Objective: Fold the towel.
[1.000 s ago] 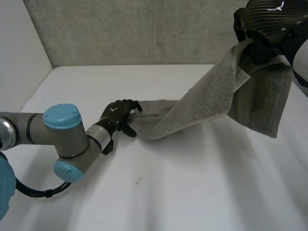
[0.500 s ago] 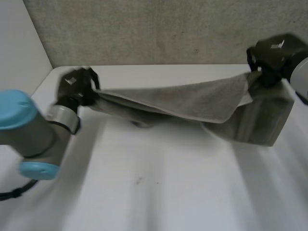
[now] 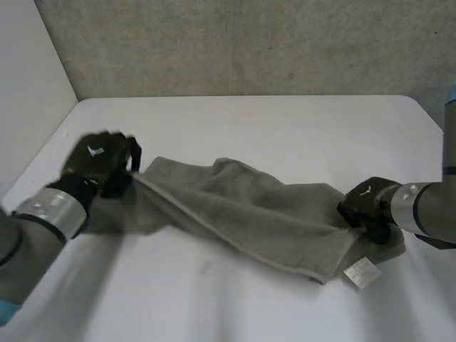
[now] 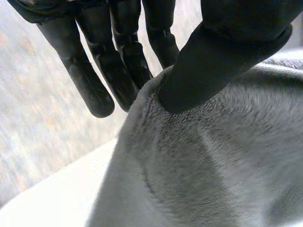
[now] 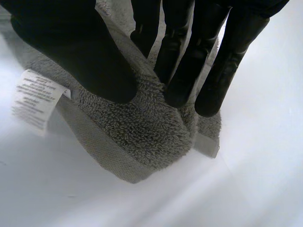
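My left hand (image 3: 96, 165) pinches one towel (image 3: 263, 214) end, right hand (image 3: 365, 206) pinches the other by the label (image 3: 362, 272), and I reckon that bunched middle could fold crooked.

Grey towel (image 3: 249, 210), rumpled, stretched across the table, white label showing

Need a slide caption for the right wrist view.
Right hand pinches the grey towel by one end between thumb and fingers, white care label beside the thumb, on the white table.
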Motion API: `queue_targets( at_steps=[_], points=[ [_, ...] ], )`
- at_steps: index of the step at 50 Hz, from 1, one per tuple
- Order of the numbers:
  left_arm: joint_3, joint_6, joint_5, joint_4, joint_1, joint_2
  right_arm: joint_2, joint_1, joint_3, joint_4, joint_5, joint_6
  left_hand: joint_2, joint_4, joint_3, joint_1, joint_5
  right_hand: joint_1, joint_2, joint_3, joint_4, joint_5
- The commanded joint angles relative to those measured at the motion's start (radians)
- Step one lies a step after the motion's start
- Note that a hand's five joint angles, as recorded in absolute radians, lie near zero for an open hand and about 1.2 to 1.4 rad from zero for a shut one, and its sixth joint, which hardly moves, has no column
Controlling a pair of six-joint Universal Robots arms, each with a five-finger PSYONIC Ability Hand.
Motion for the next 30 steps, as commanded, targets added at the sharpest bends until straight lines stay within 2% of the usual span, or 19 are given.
queue_targets(
  at_steps=[1,3,5,6,8,9,10,11,13,17,19,20,22,23,24,25,27,28,30],
  points=[
    [0.237,0.2,-0.009,0.004,-0.009,-0.333,0.125,0.075,-0.192,-0.146,0.058,0.028,0.179,0.179,0.18,0.219,0.195,0.432,0.214,0.206,0.202,0.227],
    [0.323,0.209,-0.011,0.008,-0.019,-0.352,0.139,0.089,-0.256,-0.212,0.076,0.054,0.179,0.179,0.18,0.219,0.195,0.432,0.214,0.206,0.202,0.227],
    [0.509,0.188,-0.05,0.015,-0.037,-0.352,0.141,0.099,-0.373,-0.375,0.115,0.145,0.179,0.179,0.18,0.219,0.195,0.432,0.214,0.206,0.202,0.227],
    [0.51,0.188,-0.051,0.015,-0.037,-0.352,0.141,0.099,-0.374,-0.376,0.115,0.146,0.179,0.179,0.18,0.219,0.195,0.432,0.214,0.206,0.202,0.227],
    [0.706,0.142,-0.144,0.055,-0.074,-0.328,0.107,0.101,-0.427,-0.578,0.122,0.224,0.179,0.179,0.18,0.219,0.195,0.432,0.214,0.206,0.202,0.227],
    [0.707,0.142,-0.144,0.055,-0.074,-0.328,0.107,0.101,-0.427,-0.579,0.122,0.224,0.179,0.179,0.18,0.219,0.195,0.432,0.214,0.206,0.202,0.227],
    [0.79,0.119,-0.188,0.084,-0.08,-0.308,0.075,0.099,-0.427,-0.667,0.119,0.247,0.179,0.179,0.18,0.219,0.195,0.432,0.214,0.206,0.202,0.227],
    [0.791,0.119,-0.189,0.084,-0.08,-0.308,0.038,0.101,-0.42,-0.751,0.122,0.267,0.179,0.179,0.18,0.219,0.195,0.432,0.214,0.206,0.202,0.227],
    [0.898,0.085,-0.241,0.132,-0.078,-0.276,0.009,0.101,-0.409,-0.796,0.122,0.272,0.179,0.179,0.18,0.219,0.195,0.432,0.214,0.206,0.202,0.227],
    [0.915,0.079,-0.239,0.138,-0.078,-0.256,-0.013,0.099,-0.406,-0.771,0.112,0.272,0.179,0.179,0.18,0.219,0.195,0.432,0.214,0.206,0.202,0.227],
    [0.842,0.076,-0.239,0.118,-0.078,-0.233,-0.017,0.09,-0.407,-0.655,0.061,0.272,0.179,0.179,0.18,0.219,0.195,0.432,0.214,0.206,0.202,0.227],
    [0.842,0.076,-0.239,0.118,-0.078,-0.233,-0.017,0.09,-0.407,-0.654,0.061,0.272,0.179,0.179,0.18,0.219,0.195,0.432,0.214,0.206,0.202,0.227],
    [0.759,0.076,-0.233,0.116,-0.077,-0.214,-0.007,0.086,-0.412,-0.483,-0.012,0.272,0.179,0.179,0.18,0.219,0.195,0.432,0.214,0.206,0.202,0.227],
    [0.678,0.076,-0.232,0.124,-0.074,-0.196,-0.007,0.086,-0.412,-0.482,-0.013,0.272,0.179,0.179,0.18,0.219,0.195,0.432,0.214,0.206,0.202,0.227],
    [0.603,0.076,-0.224,0.129,-0.071,-0.182,0.002,0.08,-0.42,-0.411,-0.037,0.269,0.179,0.179,0.18,0.219,0.195,0.432,0.214,0.206,0.202,0.227],
    [0.602,0.076,-0.224,0.129,-0.071,-0.182,0.003,0.08,-0.42,-0.41,-0.037,0.269,0.179,0.179,0.18,0.219,0.195,0.432,0.214,0.206,0.202,0.227],
    [0.448,0.077,-0.183,0.149,-0.051,-0.176,0.039,0.054,-0.421,-0.28,-0.065,0.256,0.179,0.179,0.18,0.219,0.195,0.432,0.214,0.206,0.202,0.227],
    [0.447,0.077,-0.183,0.149,-0.051,-0.176,0.039,0.053,-0.421,-0.28,-0.065,0.256,0.179,0.179,0.18,0.219,0.195,0.432,0.214,0.206,0.202,0.227],
    [0.293,0.08,-0.144,0.181,-0.031,-0.176,0.084,0.021,-0.415,-0.171,-0.077,0.218,0.179,0.179,0.18,0.219,0.195,0.432,0.214,0.206,0.202,0.227]
  ],
)
